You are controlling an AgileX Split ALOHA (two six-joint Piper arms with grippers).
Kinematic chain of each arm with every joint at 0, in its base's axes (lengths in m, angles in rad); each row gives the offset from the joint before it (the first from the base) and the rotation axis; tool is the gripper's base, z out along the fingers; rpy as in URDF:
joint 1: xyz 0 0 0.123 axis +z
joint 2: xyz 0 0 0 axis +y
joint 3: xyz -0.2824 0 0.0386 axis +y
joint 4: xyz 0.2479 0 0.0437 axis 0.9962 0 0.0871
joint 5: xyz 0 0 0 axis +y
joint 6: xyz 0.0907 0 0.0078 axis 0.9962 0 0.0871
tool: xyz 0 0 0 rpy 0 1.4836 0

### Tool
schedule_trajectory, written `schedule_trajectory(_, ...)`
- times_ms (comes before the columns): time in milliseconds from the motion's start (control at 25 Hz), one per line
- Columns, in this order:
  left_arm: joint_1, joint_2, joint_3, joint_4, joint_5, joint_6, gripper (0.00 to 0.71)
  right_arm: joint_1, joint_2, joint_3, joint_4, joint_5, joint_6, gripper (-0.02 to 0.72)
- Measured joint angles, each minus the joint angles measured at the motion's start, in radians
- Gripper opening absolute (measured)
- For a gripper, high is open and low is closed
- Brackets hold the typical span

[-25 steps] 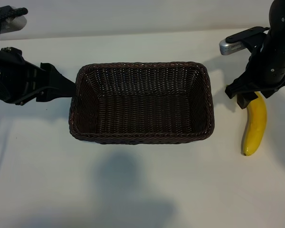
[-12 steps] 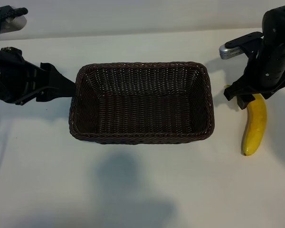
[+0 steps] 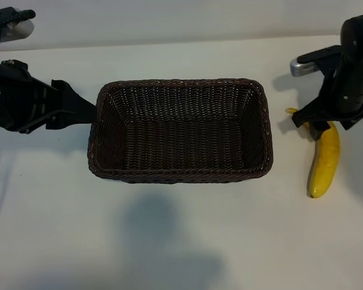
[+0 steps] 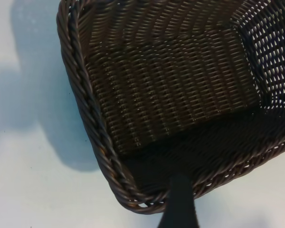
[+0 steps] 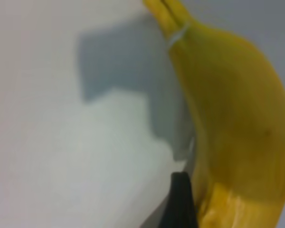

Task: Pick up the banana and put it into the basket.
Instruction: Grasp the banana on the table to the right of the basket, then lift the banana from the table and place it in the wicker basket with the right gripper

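The dark brown wicker basket [image 3: 178, 176] stands mid-table with nothing in it. The yellow banana [image 3: 325, 160] lies on the table to its right, stem end pointing to the far side. My right gripper [image 3: 314, 124] hangs open low over the banana's stem end. In the right wrist view one dark finger [image 5: 180, 199] stands close beside the banana [image 5: 237, 109], and nothing is gripped. My left gripper [image 3: 78, 109] stays open at the basket's left end. In the left wrist view one finger [image 4: 179, 204] reaches the basket's rim [image 4: 92, 118].
The white table [image 3: 181, 241] runs bare in front of the basket and between the basket and the banana. The right arm's wrist camera [image 3: 305, 65] juts out above the banana's far end.
My right gripper has shifted a little to the right and settled over the banana's stem end, whose tip now shows beside it. The left arm, the basket and the banana have not moved.
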Motion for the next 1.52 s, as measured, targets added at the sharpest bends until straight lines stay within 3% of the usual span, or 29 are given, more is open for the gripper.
schedule_trajectory(280, 0.0, 0.0, 0.0, 0.0, 0.0, 0.001, 0.608, -0.003, 0.012, 0.0, 0.05, 0.002, -0.027, 0.584)
schedule_trajectory(560, 0.0, 0.0, 0.0, 0.0, 0.0, 0.002, 0.608, -0.003, 0.052, 0.0, 0.067, 0.002, -0.038, 0.432)
schedule_trajectory(880, 0.0, 0.0, 0.0, 0.0, 0.0, 0.003, 0.608, -0.003, 0.06, -0.001, 0.051, 0.006, 0.021, 0.43)
schedule_trajectory(1200, 0.0, 0.0, 0.0, 0.0, -0.001, 0.004, 0.608, -0.017, -0.01, -0.033, 0.021, 0.051, 0.036, 0.429)
schedule_trajectory(1520, 0.0, 0.0, 0.0, 0.0, -0.001, 0.004, 0.608, -0.023, -0.176, -0.098, 0.087, 0.095, 0.04, 0.428)
